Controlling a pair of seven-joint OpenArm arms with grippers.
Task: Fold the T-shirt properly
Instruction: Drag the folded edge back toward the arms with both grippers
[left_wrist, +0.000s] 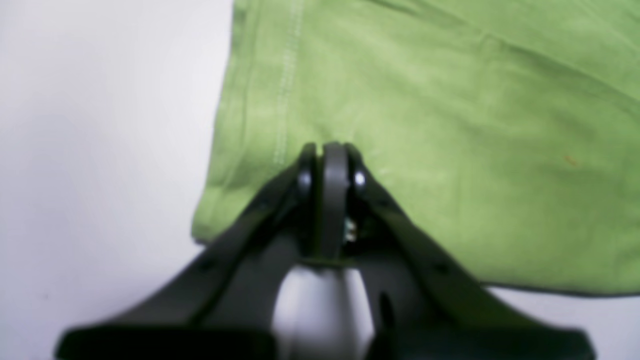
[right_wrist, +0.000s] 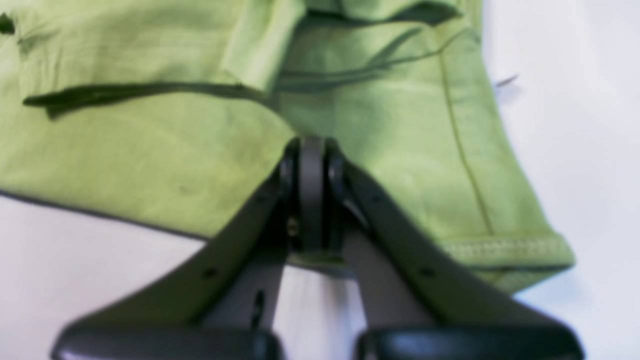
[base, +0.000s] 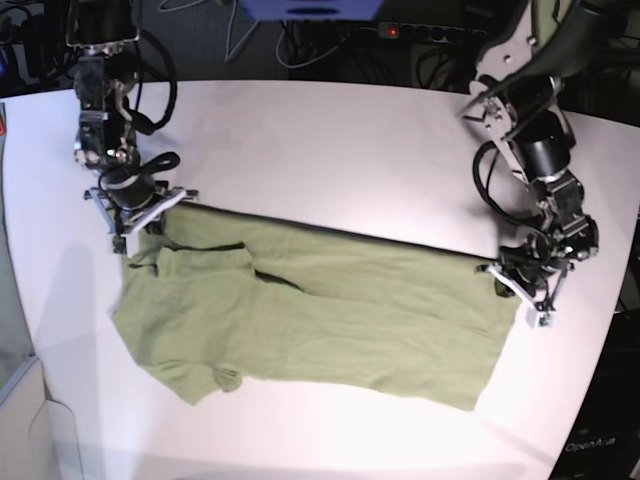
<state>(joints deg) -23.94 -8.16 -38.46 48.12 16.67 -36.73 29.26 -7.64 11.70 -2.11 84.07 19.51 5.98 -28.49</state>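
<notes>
The olive-green T-shirt (base: 330, 310) lies flat on the white table (base: 330, 150), doubled over, with a straight far edge running between my two grippers. My left gripper (base: 515, 285) is at the shirt's right end, and its jaws are shut on the cloth near the stitched hem (left_wrist: 330, 147). The T-shirt (left_wrist: 450, 150) fills the right of that view. My right gripper (base: 140, 222) is at the shirt's left end by the sleeve, shut on the T-shirt (right_wrist: 150, 150), jaws together (right_wrist: 311, 142). A sleeve hem (right_wrist: 505, 247) lies to its right.
Black cables and equipment (base: 400, 35) sit beyond the table's far edge. The table's rounded edge (base: 60, 420) runs close on the left and front. A small dark thread (right_wrist: 506, 80) lies on the table beside the shirt.
</notes>
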